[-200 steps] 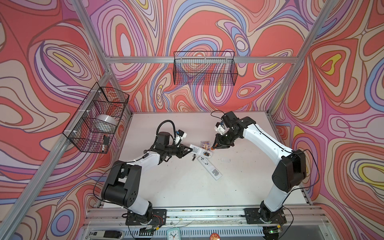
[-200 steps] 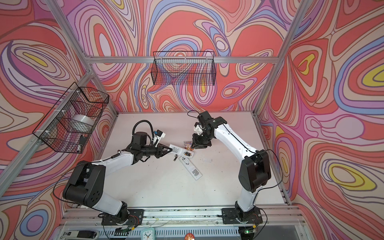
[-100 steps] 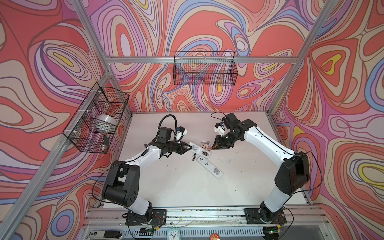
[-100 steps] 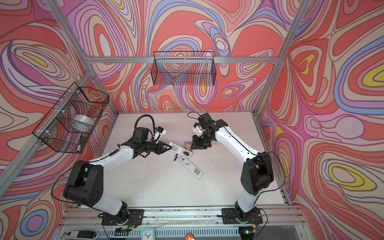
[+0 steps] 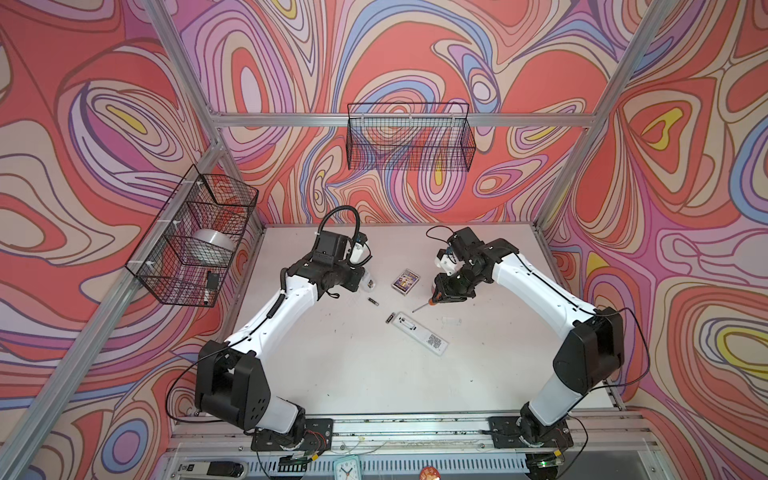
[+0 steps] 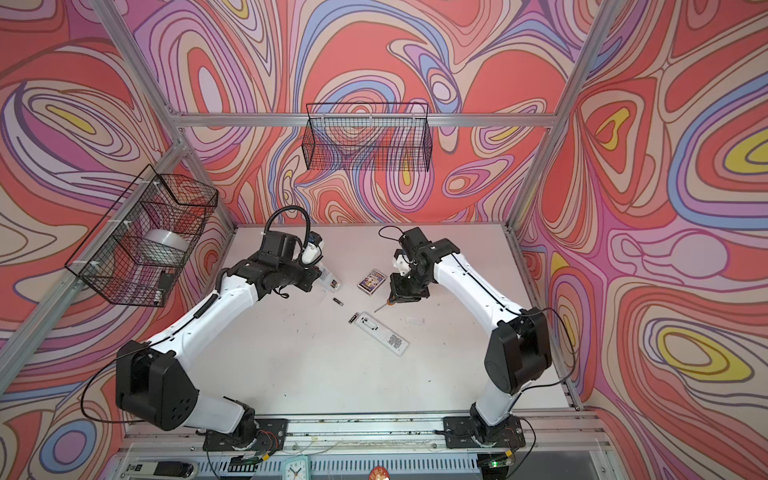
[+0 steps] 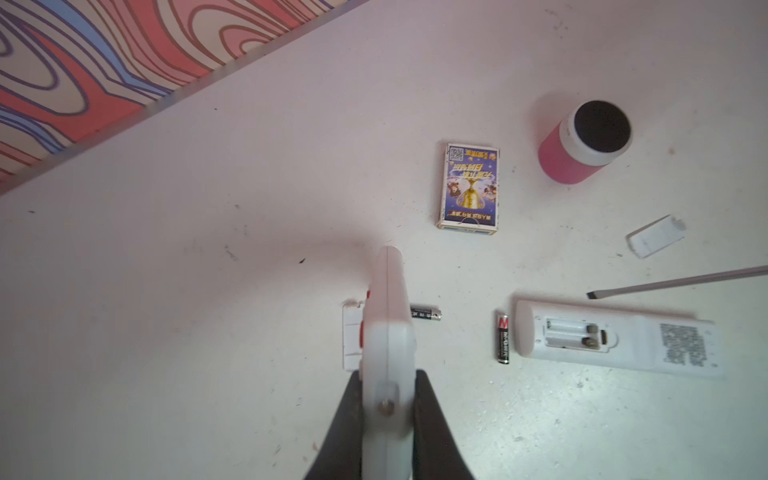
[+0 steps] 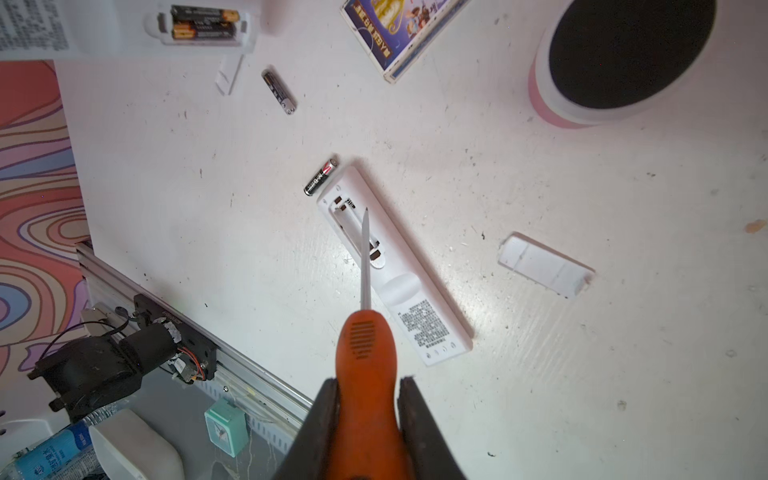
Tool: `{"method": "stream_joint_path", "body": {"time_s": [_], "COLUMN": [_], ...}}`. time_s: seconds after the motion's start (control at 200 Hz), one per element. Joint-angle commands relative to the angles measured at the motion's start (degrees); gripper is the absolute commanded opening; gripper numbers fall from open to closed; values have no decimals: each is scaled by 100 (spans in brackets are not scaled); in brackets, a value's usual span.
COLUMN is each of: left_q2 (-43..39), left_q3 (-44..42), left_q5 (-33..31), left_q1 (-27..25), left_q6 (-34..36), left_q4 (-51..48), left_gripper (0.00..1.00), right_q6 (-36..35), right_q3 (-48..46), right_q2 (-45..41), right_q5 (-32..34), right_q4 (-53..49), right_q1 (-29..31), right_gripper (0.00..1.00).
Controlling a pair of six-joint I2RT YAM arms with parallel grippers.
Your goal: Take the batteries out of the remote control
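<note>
One white remote control (image 5: 419, 334) lies back-up mid-table, its battery bay empty (image 7: 577, 332). One battery (image 5: 390, 318) lies at its end, shown too in the wrist views (image 7: 503, 338) (image 8: 321, 176). Another battery (image 5: 373, 302) (image 8: 279, 91) lies loose further left. My left gripper (image 7: 388, 378) is shut on a second white remote (image 6: 330, 280), held edge-on above the table. Two batteries (image 8: 203, 23) sit in its open bay. My right gripper (image 8: 368, 382) is shut on an orange-handled screwdriver (image 8: 365, 353); its blade points over the lying remote's bay.
A card box (image 5: 405, 280) lies between the arms. A pink cylinder with a black top (image 7: 586, 141) stands to the right of it. One battery cover (image 8: 544, 266) lies right of the remote, another (image 7: 351, 336) under the held remote. Wire baskets hang on the left wall (image 5: 191, 241) and back wall (image 5: 409, 137).
My left gripper has drawn back toward the far left with its remote, away from the lying remote. The right arm has barely moved.
</note>
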Motion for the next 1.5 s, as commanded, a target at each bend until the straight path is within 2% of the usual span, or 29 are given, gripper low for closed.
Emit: {"method": "stream_joint_path", "body": {"time_s": [0.0,0.14,0.285,0.356,0.571,0.826,0.926,1.012,1.137,1.232,1.347,1.492], "left_q2": [-134,-250,-1,196,96,7,-137,-163,102,197,-113,-593], "left_q3": [-41,-416,-853,-912,-945,-442,-93,202,488,361,-303,-1790], "left_q5": [-1121,-1002,-1174,-1171,-964,-929,-596,-91,1425,2171,2631,3364], "left_q1": [-69,-220,-928,-1138,-1155,-1129,-1029,-799,-57,359,795,1364], "left_q6": [680,670,891,750,267,223,16,-375,-1375,-1917,-2671,-4687], "left_q4": [-420,-215,-38,-78,94,-245,-380,-523,-902,-1055,-593,969], "left_gripper": [0,0,0,0,0,0,0,0,0,0,0,0], "right_q6": [23,16,15,-11,13,233,330,466,531,459,458,728], "right_q3": [263,475,601,648,569,543,622,648,692,673,547,245], "right_q2": [132,281,391,414,397,419,419,419,364,293,263,170], "right_q5": [-78,-196,-311,-329,-398,-497,-502,-481,-427,-382,-510,-645], "right_q4": [-75,-82,-41,-59,66,393,494,630,695,663,676,974], "right_q1": [5,-1,0,2,2,0,4,5,0,6,7,76], "right_gripper": [6,6,6,6,6,6,6,6,6,6,6,6]}}
